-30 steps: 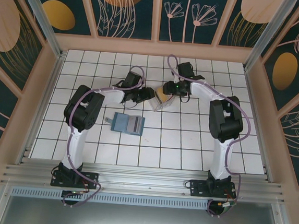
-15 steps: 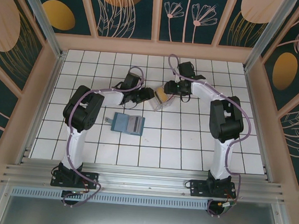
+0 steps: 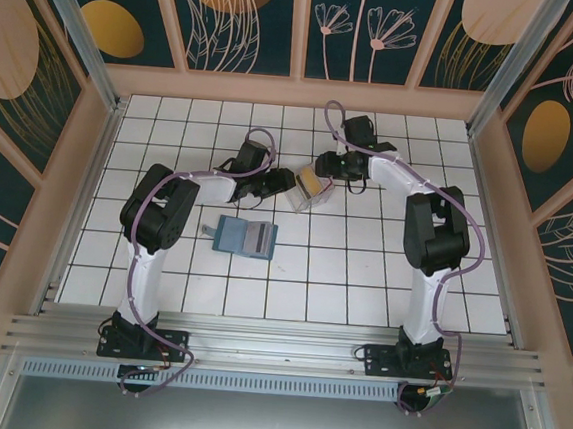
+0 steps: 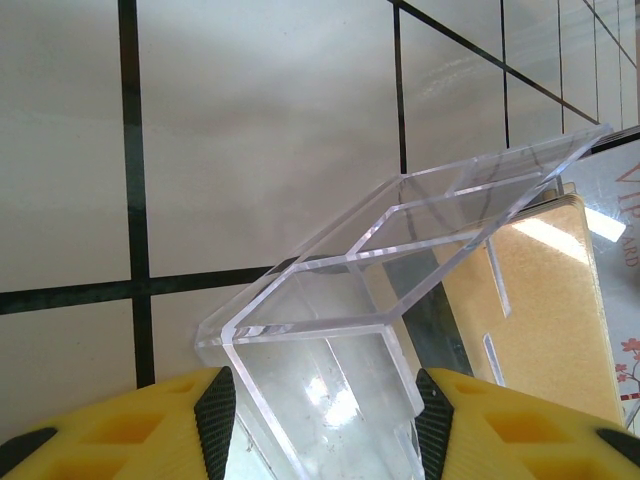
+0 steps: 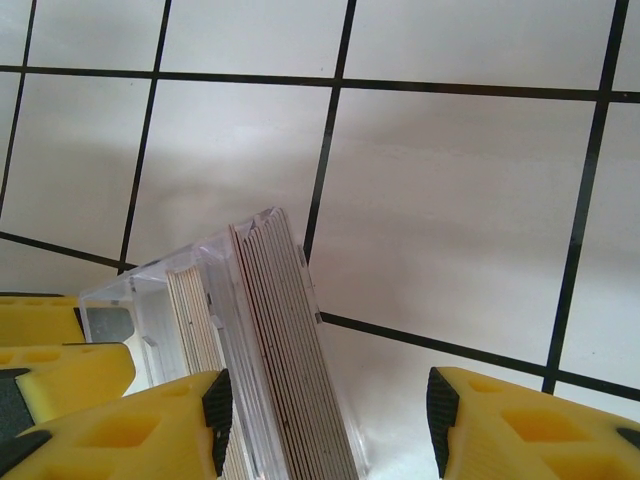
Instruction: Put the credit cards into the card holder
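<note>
Left gripper (image 4: 325, 425) — closed on both side walls of the clear card holder (image 4: 400, 230), which stands on the table (image 3: 381, 283) just past centre toward 12 o'clock. Right gripper (image 5: 325, 420) — at the holder's 1 o'clock, jaws open above the whitish credit cards (image 5: 285, 340) stacked on edge inside it.

Bright, even overhead light, soft shadows, mostly sharp focus.

White tiled table (image 3: 362, 271), teal wallet (image 3: 246, 238) lying flat, clear card holder (image 3: 304, 198) beyond it
</note>
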You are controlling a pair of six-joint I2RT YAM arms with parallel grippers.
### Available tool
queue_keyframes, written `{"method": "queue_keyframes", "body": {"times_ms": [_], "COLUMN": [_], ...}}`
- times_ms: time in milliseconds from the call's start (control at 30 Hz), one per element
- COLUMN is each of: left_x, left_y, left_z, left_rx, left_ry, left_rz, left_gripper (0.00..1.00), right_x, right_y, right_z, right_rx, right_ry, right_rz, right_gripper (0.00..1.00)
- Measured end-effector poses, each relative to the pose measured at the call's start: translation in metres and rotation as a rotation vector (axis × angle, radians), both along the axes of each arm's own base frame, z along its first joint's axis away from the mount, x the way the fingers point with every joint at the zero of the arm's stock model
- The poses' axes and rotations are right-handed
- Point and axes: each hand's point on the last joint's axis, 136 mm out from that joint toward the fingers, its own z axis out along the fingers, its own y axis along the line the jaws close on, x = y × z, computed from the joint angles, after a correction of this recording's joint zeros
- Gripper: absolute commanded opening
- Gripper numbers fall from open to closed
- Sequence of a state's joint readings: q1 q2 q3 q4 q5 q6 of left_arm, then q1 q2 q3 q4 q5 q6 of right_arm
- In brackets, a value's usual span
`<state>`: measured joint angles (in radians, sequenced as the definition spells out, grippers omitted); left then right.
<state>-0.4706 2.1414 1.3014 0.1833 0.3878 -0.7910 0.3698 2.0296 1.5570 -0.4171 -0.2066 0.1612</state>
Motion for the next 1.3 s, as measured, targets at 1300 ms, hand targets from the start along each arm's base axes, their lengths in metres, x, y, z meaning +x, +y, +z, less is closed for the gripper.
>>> {"method": "queue_keyframes", "body": {"times_ms": [1300], "left_x": [0.0], "left_y": [0.0], "left_z": [-0.001], "left_rx": [0.004], "left_ry": [-0.002], "left_rz": [0.004], "left_gripper": [0.53], "right_x": [0.005], "right_y": [-0.012], "right_z": [0.001], "right_rx": [-0.05], "right_ry": [-0.022], "right_rz": [-0.034], "right_gripper": [0.54]}}
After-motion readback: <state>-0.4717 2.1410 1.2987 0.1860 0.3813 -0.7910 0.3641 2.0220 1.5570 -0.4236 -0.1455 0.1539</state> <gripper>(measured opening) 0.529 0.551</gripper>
